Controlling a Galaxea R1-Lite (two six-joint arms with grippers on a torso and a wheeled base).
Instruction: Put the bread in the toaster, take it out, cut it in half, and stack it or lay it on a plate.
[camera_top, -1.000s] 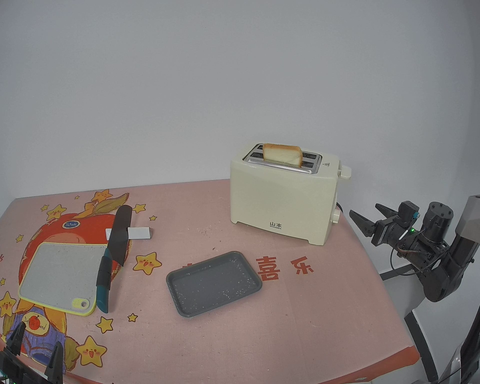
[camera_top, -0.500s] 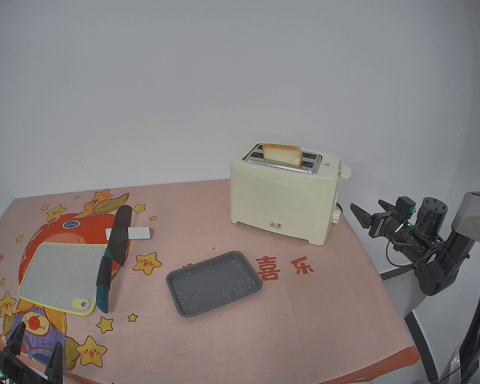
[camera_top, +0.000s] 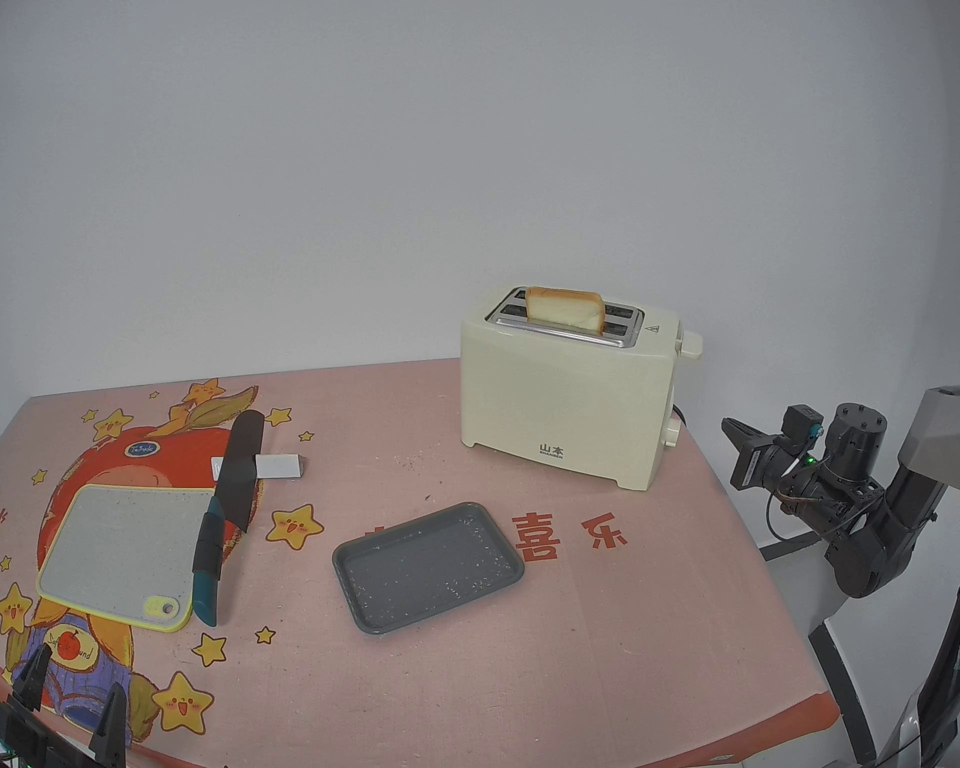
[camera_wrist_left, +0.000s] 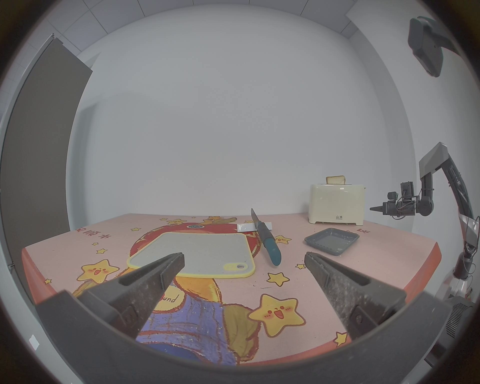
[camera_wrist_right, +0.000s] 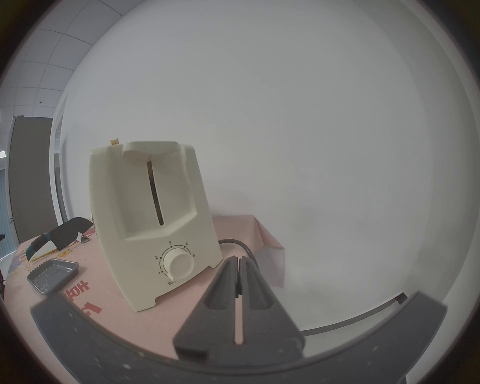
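Observation:
A slice of bread (camera_top: 566, 308) stands upright in the front slot of the cream toaster (camera_top: 565, 400), its top poking out. My right gripper (camera_top: 731, 429) hangs shut and empty off the table's right edge, level with the toaster's lever end. In the right wrist view its fingers (camera_wrist_right: 239, 267) are pressed together, short of the toaster's dial (camera_wrist_right: 177, 264) and below the lever (camera_wrist_right: 150, 147). My left gripper (camera_wrist_left: 245, 265) stands open and empty at the table's near left corner (camera_top: 70, 700). The grey plate (camera_top: 428, 565) lies in front of the toaster.
A knife (camera_top: 215, 540) with a teal handle lies along the right edge of the cutting board (camera_top: 120, 555), its blade resting over a small white block (camera_top: 270, 466). The toaster's cable (camera_wrist_right: 240, 247) trails behind it. The table edge runs close to the right gripper.
My right gripper has shut its fingers and drawn slightly to the right, away from the toaster. The bread, toaster and left arm are unmoved.

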